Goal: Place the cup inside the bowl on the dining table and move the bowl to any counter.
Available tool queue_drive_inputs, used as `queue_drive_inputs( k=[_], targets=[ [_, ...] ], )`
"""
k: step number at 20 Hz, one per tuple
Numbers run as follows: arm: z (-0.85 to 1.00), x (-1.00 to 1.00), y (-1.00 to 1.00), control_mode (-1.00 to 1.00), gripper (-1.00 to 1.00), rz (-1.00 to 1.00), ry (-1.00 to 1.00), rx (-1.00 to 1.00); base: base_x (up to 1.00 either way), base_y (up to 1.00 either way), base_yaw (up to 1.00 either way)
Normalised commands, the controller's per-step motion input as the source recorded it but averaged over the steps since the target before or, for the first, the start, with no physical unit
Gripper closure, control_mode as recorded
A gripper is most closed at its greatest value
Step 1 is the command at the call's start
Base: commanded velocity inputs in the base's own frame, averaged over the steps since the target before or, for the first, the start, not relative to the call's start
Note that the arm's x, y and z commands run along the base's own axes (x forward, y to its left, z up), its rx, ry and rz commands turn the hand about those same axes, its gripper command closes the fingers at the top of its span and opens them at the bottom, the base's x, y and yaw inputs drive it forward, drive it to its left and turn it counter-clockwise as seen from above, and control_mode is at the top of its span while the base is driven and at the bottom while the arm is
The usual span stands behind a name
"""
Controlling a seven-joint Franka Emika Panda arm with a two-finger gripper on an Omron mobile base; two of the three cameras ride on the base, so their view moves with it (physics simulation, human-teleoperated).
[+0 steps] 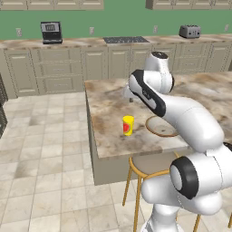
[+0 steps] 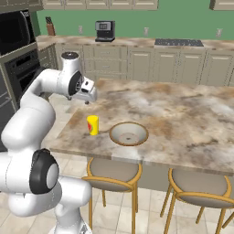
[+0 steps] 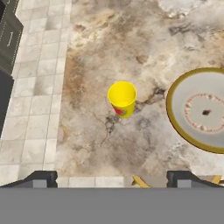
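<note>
1. Stools point(image 2: 113, 173) with tan seats and yellow-brown legs sit nearest you, tucked against the near side of the bench point(image 2: 183, 114), the free-standing island with the marbled stone top.
2. You see the cup point(image 3: 122, 99) standing upright on that bench, close to its near edge and its left end, yellow with a red mark low on its side.
3. You find the bowl point(image 3: 202, 109) just beside the cup on its right, apart from it, tan-rimmed and grey inside, holding nothing.
4. Your hand point(image 3: 112, 179) hangs above the bench, on the near side of the cup, looking down on cup and bowl; its fingers stand wide apart, released, grasping nothing.
5. Beyond the island, you see the wall-side counter point(image 1: 90, 43) carrying a coffee machine point(image 1: 51, 32) and a toaster point(image 1: 189, 31).
</note>
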Motion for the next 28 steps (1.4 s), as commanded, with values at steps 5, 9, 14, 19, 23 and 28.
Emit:
queue_drive_inputs(
  k=[5, 9, 14, 19, 23, 28],
  targets=[
    [-0.11, 0.00, -0.23, -1.00, -1.00, 0.00, -0.06, 0.17, 0.00, 0.00, 0.00],
    [-0.08, 0.10, -0.04, -1.00, -1.00, 0.00, 0.00, 0.00, 0.00, 0.00, 0.00],
    [-0.08, 0.09, -0.15, -1.00, -1.00, 0.01, 0.00, 0.00, 0.00, 0.00, 0.00],
    [-0.16, 0.23, -0.25, -1.00, -1.00, 0.02, 0.00, 0.00, 0.00, 0.00, 0.00],
    [-0.17, 0.35, -0.22, -1.00, -1.00, 0.02, 0.05, 0.00, 0.00, 0.00, 0.00],
    [-0.05, 0.43, -0.02, -1.00, -1.00, 0.00, 0.19, 0.00, 0.00, 0.00, 0.00]
  ],
)
